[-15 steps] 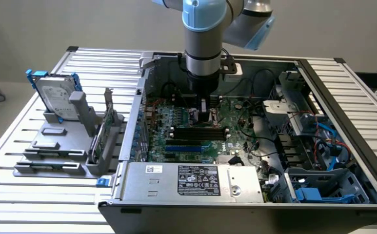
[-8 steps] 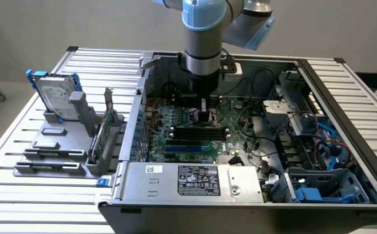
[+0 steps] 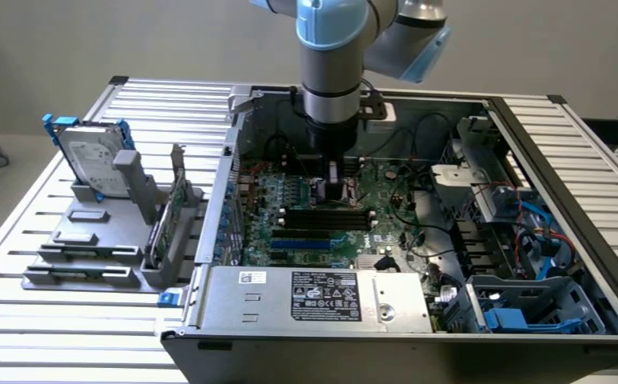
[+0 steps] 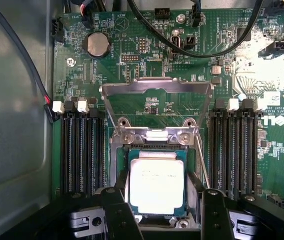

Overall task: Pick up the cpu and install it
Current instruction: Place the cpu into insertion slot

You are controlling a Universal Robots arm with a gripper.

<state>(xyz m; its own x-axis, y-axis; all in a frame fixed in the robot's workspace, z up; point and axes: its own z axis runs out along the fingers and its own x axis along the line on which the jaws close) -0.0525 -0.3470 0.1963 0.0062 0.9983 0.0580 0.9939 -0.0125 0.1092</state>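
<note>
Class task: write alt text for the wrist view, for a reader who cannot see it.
The cpu, silvery top up, lies in the motherboard socket with its metal load plate swung open. The gripper grips it. Memory slots flank the socket.

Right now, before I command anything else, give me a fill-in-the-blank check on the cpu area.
On the motherboard, the cpu lies in the ___.
The hinged metal frame above it is ___, not shut.
The gripper has one finger on each ___ of the cpu.
The hard drive stands ___ the computer case.
Missing words: socket; open; side; outside.
</note>
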